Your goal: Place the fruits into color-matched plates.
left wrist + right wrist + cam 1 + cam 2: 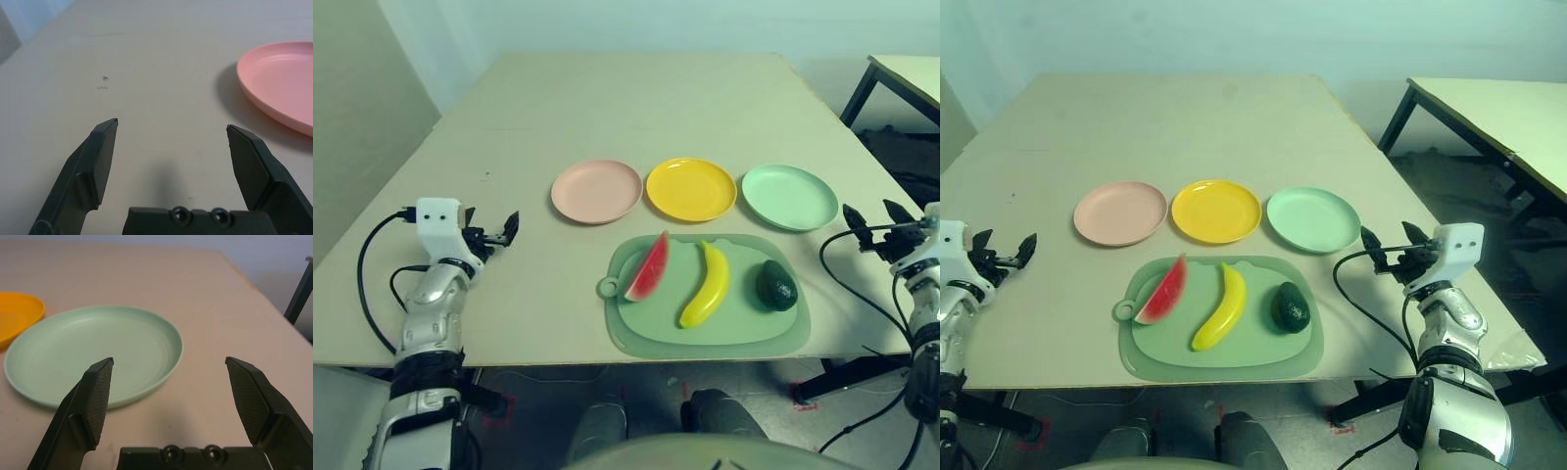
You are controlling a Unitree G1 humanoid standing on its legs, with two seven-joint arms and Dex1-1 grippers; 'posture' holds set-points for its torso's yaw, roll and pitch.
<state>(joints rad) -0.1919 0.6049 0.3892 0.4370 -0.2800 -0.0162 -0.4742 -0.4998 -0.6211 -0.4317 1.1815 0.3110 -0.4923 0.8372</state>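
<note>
Three fruits lie on a green mat (pixel 646 328): a red watermelon wedge (pixel 649 268) at its left, a yellow banana (pixel 706 285) in the middle, a dark green avocado (pixel 776 285) at its right. Behind the mat stand the plates in a row: pink plate (pixel 596 191), yellow plate (pixel 691 188), mint green plate (pixel 789 196). My left gripper (pixel 499 232) hovers open over the table's left side, left of the pink plate (pixel 281 83). My right gripper (pixel 1387 241) hangs open at the right, just beside the green plate (pixel 93 352). Both are empty.
A second table (pixel 1489 108) stands to the right, across a gap. The far half of my table (pixel 636 98) is bare. Cables run from both wrists near the table's front edge.
</note>
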